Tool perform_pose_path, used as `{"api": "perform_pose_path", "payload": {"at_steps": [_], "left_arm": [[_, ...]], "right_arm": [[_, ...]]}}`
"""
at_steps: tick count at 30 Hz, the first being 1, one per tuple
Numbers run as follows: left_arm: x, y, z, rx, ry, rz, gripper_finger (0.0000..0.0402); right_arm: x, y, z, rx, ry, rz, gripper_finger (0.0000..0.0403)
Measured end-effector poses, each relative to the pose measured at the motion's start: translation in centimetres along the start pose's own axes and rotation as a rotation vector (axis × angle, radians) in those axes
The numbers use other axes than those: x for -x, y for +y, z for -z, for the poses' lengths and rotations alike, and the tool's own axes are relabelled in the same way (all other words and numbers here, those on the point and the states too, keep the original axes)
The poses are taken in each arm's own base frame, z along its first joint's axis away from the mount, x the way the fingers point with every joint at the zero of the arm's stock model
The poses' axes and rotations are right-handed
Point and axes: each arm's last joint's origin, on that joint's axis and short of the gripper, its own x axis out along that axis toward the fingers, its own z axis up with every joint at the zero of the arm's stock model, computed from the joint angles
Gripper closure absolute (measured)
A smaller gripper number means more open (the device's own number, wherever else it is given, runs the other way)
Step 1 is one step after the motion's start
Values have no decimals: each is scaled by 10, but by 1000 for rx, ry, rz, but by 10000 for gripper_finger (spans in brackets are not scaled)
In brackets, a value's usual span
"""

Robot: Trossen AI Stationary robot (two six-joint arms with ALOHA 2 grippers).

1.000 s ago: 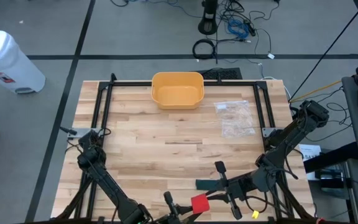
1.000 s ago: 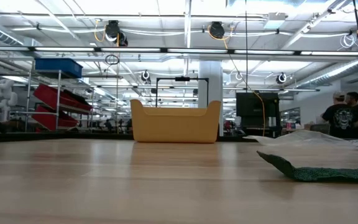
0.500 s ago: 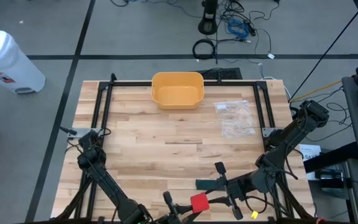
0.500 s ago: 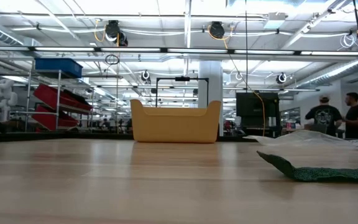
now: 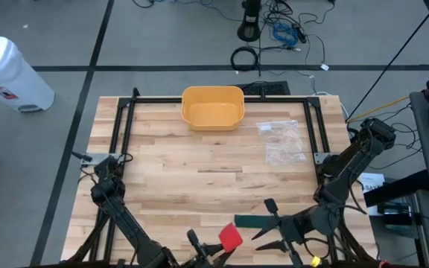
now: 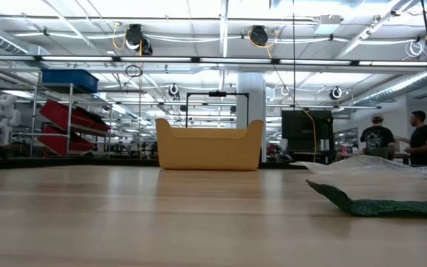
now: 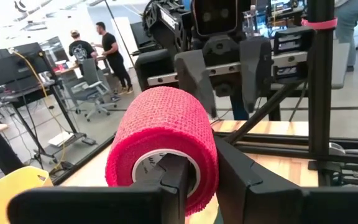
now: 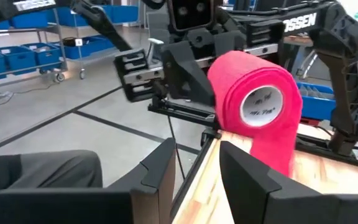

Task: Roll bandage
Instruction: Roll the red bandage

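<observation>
My left gripper [image 7: 191, 177], at the bottom centre of the overhead frame, is clamped narrowly on the red roll of cohesive bandage [image 5: 229, 237]: in my left wrist view one finger [image 7: 174, 180] pokes into the roll's white cardboard core while the other presses the outer wrap. My right gripper [image 5: 270, 225] sits just right of the roll at lower right centre, its fingers [image 8: 160, 168] spread apart and holding nothing; the roll fills the upper middle of that wrist view, clear of them.

A second ago the right gripper sat closed up against the roll; now it has let go and drawn back rightward, and the roll has shifted slightly left with my left gripper.

A dark green strip of bandage [image 5: 252, 221] lies flat on the pale wooden butcher-block table [image 5: 170, 179], beside the right gripper. A yellow plastic bin [image 5: 212, 107] stands at the table's top centre, a clear plastic bag [image 5: 282, 141] to its lower right. In the low view, two people [image 6: 399, 139] stand at the far right of a workshop with shelving.
</observation>
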Motion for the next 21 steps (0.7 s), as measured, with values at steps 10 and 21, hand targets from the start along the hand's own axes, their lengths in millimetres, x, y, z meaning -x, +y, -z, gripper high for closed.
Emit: {"api": "perform_pose_path", "payload": {"at_steps": [10, 21], "left_arm": [[8, -2, -1, 11, -7, 21, 337], [29, -7, -19, 66, -50, 200, 337]], "right_arm": [[0, 4, 11, -17, 87, 2, 292], [-40, 6, 45, -52, 69, 43, 275]]}}
